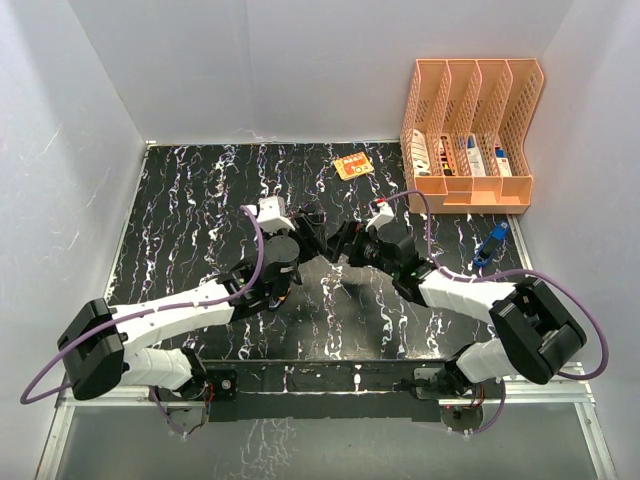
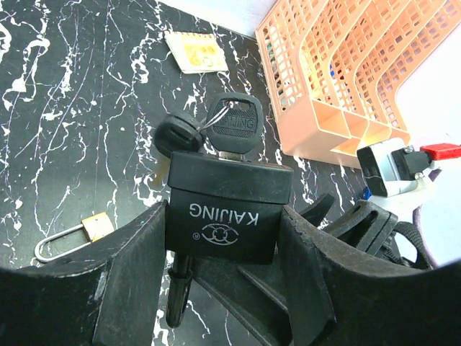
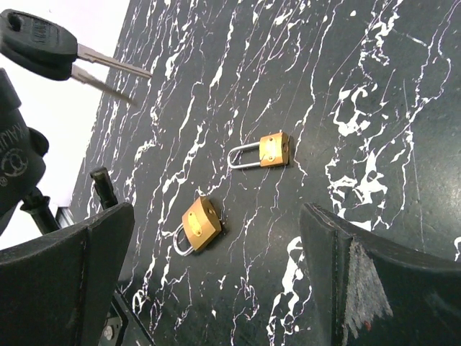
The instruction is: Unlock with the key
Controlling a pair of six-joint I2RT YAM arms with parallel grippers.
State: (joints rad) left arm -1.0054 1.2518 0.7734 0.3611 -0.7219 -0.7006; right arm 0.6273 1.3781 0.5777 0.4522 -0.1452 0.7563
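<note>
The black KAIJING padlock (image 2: 238,180) sits clamped in the left pincer (image 2: 225,231), lettering upside down and shackle toward the pincer's base. One of three ringed black-headed keys (image 2: 235,128) touches its far end (seating unclear).

Bright, even light from above fills all three views, and shadows on the black counter (image 1: 200,200) are soft and faint, its white veins crisp. In the wrist views the close fingers (image 3: 374,288) loom soft-edged (wide-lens stretch), the brass padlocks (image 3: 274,150) look sharp, and the pale wall (image 3: 61,108) washes out.
</note>
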